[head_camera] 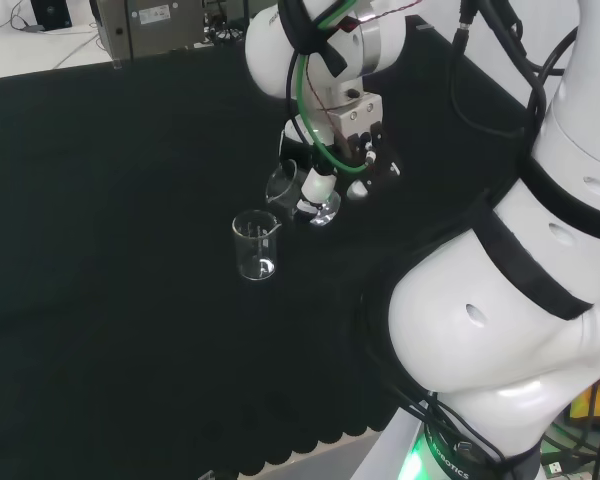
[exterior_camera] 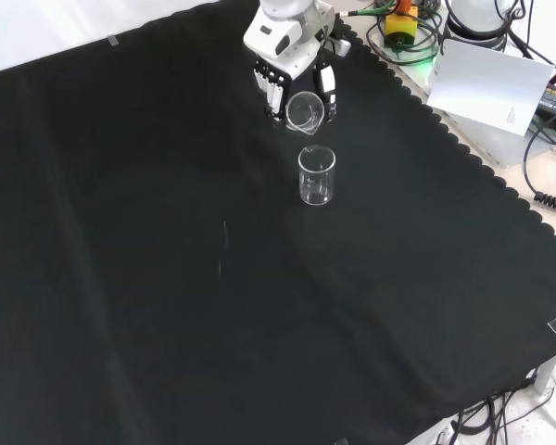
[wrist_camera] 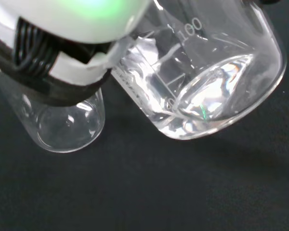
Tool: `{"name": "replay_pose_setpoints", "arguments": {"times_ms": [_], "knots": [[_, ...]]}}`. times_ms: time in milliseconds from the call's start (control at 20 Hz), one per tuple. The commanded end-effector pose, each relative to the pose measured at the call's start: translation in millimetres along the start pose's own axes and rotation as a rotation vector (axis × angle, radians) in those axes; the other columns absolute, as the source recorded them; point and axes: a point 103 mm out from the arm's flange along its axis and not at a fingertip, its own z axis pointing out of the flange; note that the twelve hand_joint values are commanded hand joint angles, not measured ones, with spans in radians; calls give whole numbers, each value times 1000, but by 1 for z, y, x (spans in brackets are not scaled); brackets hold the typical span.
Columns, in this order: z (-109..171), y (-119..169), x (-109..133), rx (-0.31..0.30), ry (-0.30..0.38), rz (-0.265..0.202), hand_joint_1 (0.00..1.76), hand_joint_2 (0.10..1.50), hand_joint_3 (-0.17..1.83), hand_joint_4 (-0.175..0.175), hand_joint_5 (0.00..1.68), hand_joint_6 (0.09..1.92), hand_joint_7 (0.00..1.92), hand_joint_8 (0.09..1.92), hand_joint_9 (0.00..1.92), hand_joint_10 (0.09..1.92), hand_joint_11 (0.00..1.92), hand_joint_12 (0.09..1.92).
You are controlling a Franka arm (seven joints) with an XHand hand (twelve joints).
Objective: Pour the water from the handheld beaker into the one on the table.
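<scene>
Head view: the black and white hand point(head_camera: 345, 150) hangs in the upper middle of the frame, its fingers curled round a clear glass beaker point(head_camera: 318, 205) that is tilted, with a second glassy outline just to its left that I cannot tell apart from it. Below and left of it, near the frame's centre, a second clear glass beaker point(head_camera: 256, 245) stands upright on the desk's black cloth point(head_camera: 100, 250), apart from the held one.

Front view: the hand point(exterior_camera: 292, 65) comes in at the top centre, gripping the tilted beaker point(exterior_camera: 305, 110) with its open mouth turned toward the camera. The standing beaker point(exterior_camera: 316, 175) sits just below it in the frame, near but not touching.

Wrist view: the held beaker point(wrist_camera: 216, 82) lies large and slanted across the upper right, a little water pooled in its lower corner. The standing beaker point(wrist_camera: 70, 125) appears at the left, partly behind a blurred white part of the hand point(wrist_camera: 67, 29).
</scene>
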Motion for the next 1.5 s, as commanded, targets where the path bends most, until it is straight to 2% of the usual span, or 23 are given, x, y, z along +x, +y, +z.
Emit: {"name": "replay_pose_setpoints", "arguments": {"times_ms": [50,450,850,1500], "knots": [[0,3,10,47,-73,-1,1166,585,774,77,1302,676,1556,682,1836,162,1514,584],[0,6,15,85,-143,-8,1163,589,776,82,1289,700,1547,704,1832,174,1505,613],[-1,10,19,135,-252,0,1162,590,778,83,1284,710,1542,714,1830,181,1499,628],[-12,15,26,195,-343,9,1163,590,782,71,1279,721,1534,732,1821,201,1488,651]]}}
